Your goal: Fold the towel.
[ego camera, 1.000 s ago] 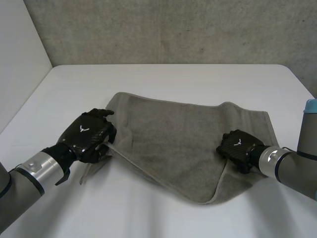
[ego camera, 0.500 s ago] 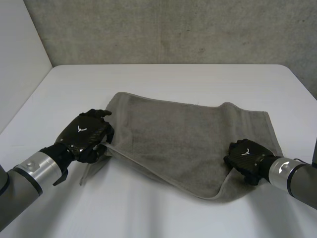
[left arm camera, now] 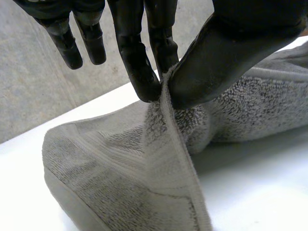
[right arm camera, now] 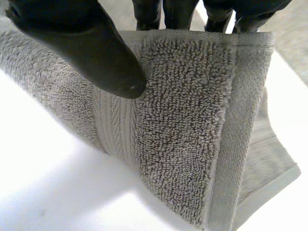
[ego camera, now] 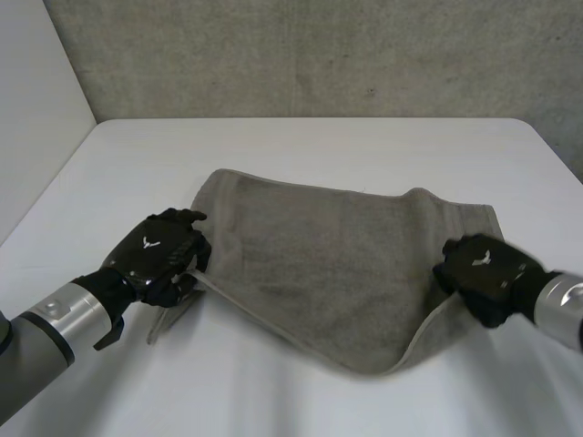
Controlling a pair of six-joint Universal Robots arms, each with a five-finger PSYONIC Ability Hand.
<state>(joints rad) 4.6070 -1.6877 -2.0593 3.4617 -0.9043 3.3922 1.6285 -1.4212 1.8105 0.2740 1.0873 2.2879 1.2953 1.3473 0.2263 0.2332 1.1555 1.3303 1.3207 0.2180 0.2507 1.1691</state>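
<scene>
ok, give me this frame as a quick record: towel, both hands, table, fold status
towel: grey terry, far edge lying on the table, near edge hanging between the two hands
left hand: shut on the towel, fingers and thumb pinching the hem at its left side
right hand: shut on the towel, thumb on one face and fingers behind, at its right side
table: white
fold status: not finished, near edge not yet laid over the far edge
</scene>
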